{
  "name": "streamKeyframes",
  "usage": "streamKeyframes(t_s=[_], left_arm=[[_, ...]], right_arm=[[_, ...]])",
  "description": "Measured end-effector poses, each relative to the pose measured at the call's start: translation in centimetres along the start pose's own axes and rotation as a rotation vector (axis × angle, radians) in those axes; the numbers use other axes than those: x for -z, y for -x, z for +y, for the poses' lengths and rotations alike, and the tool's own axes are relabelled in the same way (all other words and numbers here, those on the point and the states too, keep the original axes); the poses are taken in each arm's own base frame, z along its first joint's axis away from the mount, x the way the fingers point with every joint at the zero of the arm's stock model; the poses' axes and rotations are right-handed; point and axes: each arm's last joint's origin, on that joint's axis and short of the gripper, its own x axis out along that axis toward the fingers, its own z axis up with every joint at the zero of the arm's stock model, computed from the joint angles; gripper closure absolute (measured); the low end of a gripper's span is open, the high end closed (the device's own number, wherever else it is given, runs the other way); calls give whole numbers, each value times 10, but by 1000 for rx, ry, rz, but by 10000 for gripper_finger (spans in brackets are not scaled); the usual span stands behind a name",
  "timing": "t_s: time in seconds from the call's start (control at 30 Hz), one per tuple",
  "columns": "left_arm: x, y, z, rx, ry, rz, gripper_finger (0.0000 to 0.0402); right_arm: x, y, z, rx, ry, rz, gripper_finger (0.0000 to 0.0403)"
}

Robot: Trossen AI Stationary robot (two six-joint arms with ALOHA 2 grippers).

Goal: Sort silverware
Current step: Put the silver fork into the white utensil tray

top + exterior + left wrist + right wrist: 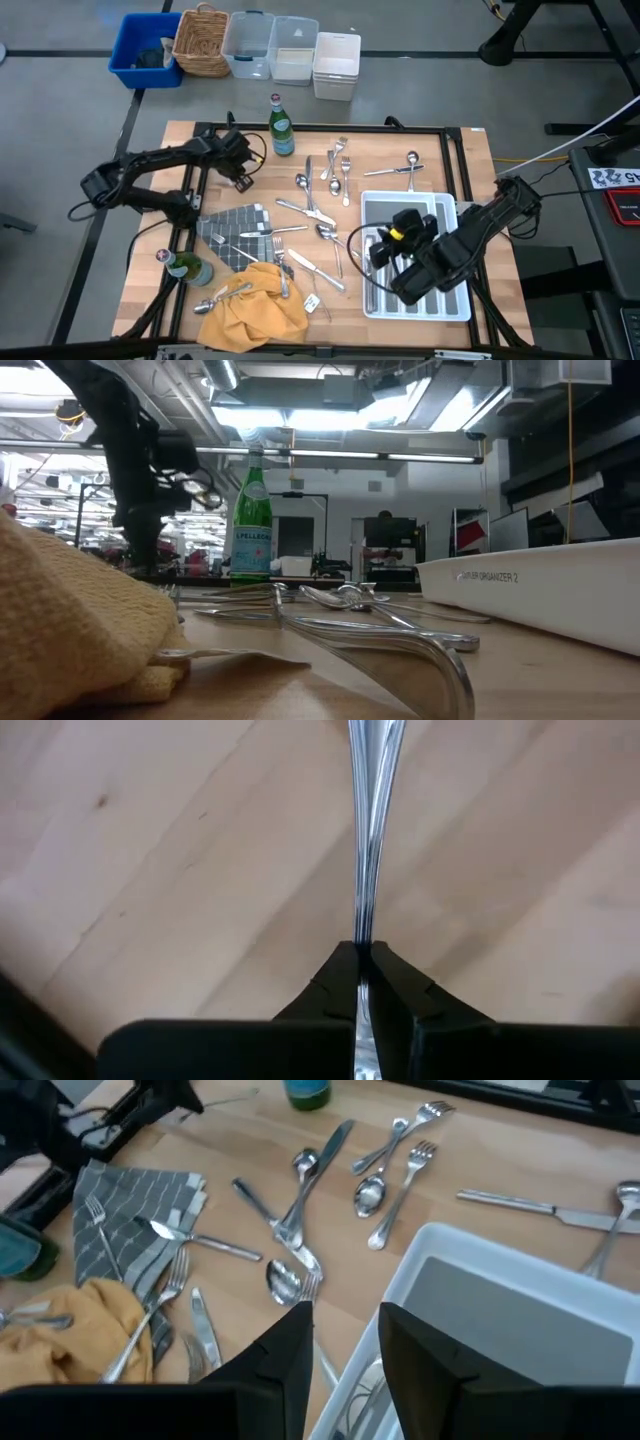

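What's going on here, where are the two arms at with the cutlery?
The left hand is shut on a slim silver piece, held edge-on above bare wood at the table's far left. The right hand hangs open over the white tray, holding nothing. Most of the silverware lies loose mid-table, some on the grey cloth and yellow cloth.

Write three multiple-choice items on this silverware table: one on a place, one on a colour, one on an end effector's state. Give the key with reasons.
1. Where does the right end effector hover?
A. over the white tray
B. over the yellow cloth
C. beside the standing green bottle

2. What colour is the patterned cloth under some cutlery?
A. red
B. grey
C. blue

3. What is the left end effector doing?
A. open, empty
B. shut on the bottle
C. shut on a piece of silverware

Key: 1 A, the high view shows it above the tray; 2 B, grey with pale lines; 3 C, the left wrist view shows the fingers pinching a slim metal handle.
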Motion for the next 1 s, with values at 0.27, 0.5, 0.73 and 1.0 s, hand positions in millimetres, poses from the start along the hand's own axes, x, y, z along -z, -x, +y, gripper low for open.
streamKeyframes(t_s=[0.27, 0.5, 0.73, 1.0], left_arm=[[2, 22, -22, 155, -51, -115, 400], [3, 36, -48, 281, -179, -206, 399], [-8, 53, -89, 430, -362, -454, 398], [-12, 82, -131, 518, -618, -818, 397]], right_arm=[[-53, 2, -27, 3, -81, 65, 285], [-100, -5, -56, -2, -40, 174, 285], [-141, -27, -63, -182, -12, 329, 285], [-180, -70, -65, -457, -45, 562, 285]])
